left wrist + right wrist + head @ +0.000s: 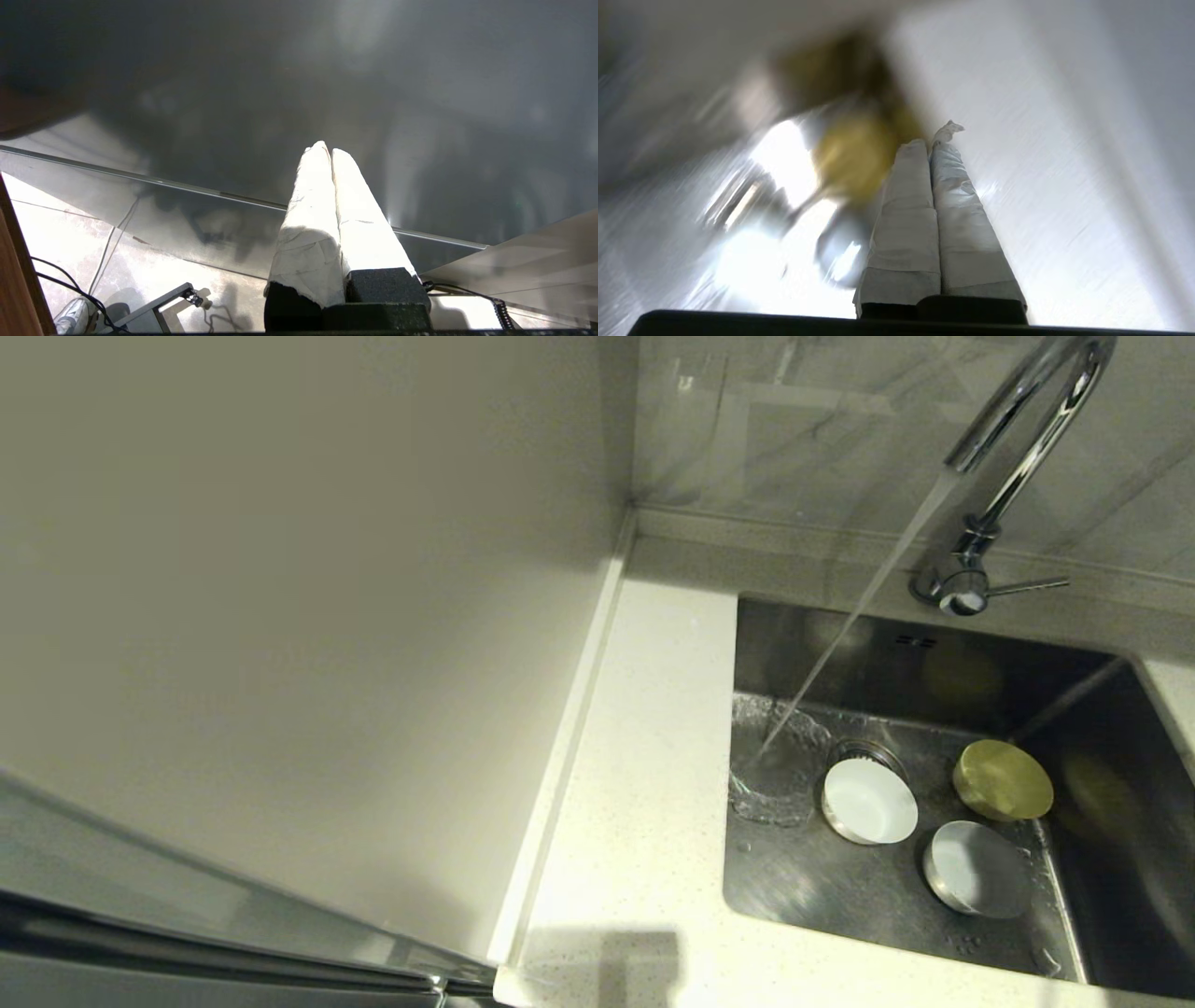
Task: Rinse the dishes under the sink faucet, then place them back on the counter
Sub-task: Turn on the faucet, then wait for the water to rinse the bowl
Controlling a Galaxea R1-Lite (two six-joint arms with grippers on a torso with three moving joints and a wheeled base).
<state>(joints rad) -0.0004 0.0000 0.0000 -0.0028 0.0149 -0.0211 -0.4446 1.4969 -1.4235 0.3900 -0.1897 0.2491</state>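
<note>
Three small bowls sit in the sink (775, 887) while water runs from the faucet (1018, 439).

You see the yellow bowl (1004, 780) upright, its opening facing up; the white bowl (869, 801) beside the drain and the bluish-white bowl (976, 869) nearer you also stand upright, openings up. The stream lands just left of the white bowl. The counter (635, 821) lies left of the basin. Your right end effector (941, 140) is closed and empty, away from the bowls; your left end effector (327, 151) is parked, closed, empty.
</note>
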